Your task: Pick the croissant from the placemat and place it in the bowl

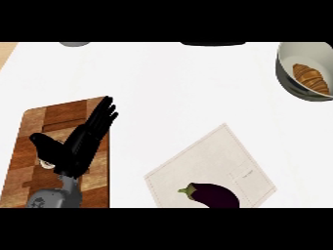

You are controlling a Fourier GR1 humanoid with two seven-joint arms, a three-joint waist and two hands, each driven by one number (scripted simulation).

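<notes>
The golden-brown croissant point(312, 78) lies inside the grey bowl point(293, 52) at the upper right of the head view, cut by the right edge. Lower centre, the pale placemat point(208, 161) lies tilted on the white counter. My left hand point(79, 139) rests open over the wooden board at the left, fingers straight and pointing up, thumb out to the left. My right hand just shows at the upper right corner, over the bowl's rim.
A dark purple eggplant point(214, 194) sits on the placemat's lower part. A wooden cutting board point(35, 127) lies under my left hand. Two dark objects point(214, 43) point(73, 43) peek in at the counter's far edge.
</notes>
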